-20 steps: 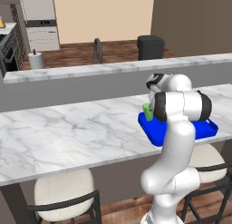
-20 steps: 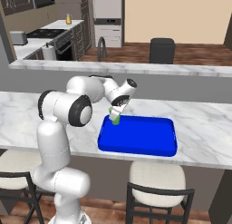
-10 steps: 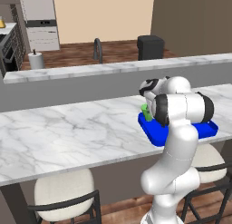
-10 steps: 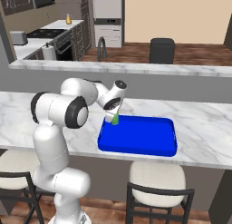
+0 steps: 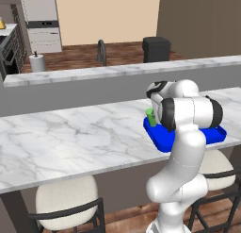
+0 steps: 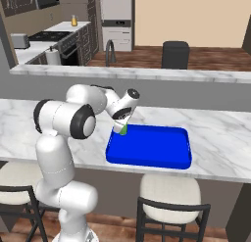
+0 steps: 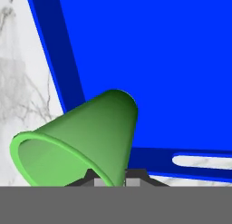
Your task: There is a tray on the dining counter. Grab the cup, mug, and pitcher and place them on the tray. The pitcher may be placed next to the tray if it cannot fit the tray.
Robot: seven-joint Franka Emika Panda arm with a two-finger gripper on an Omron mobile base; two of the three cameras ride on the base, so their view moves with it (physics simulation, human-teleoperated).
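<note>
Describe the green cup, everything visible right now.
The cup is small, bright green and tapered, wider at its open rim, with no handle and a smooth matte plastic look; what shows of its inside is bare green. The gripper is shut on it at the rim. It is held over the far left corner of the blue tray, on the dining counter. In the hand view its narrow base points toward the tray's floor. Whether the base already touches the tray can't be told.

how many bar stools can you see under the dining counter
2. One under the counter's left part, one beside the arm's base. Others may be hidden.
</note>
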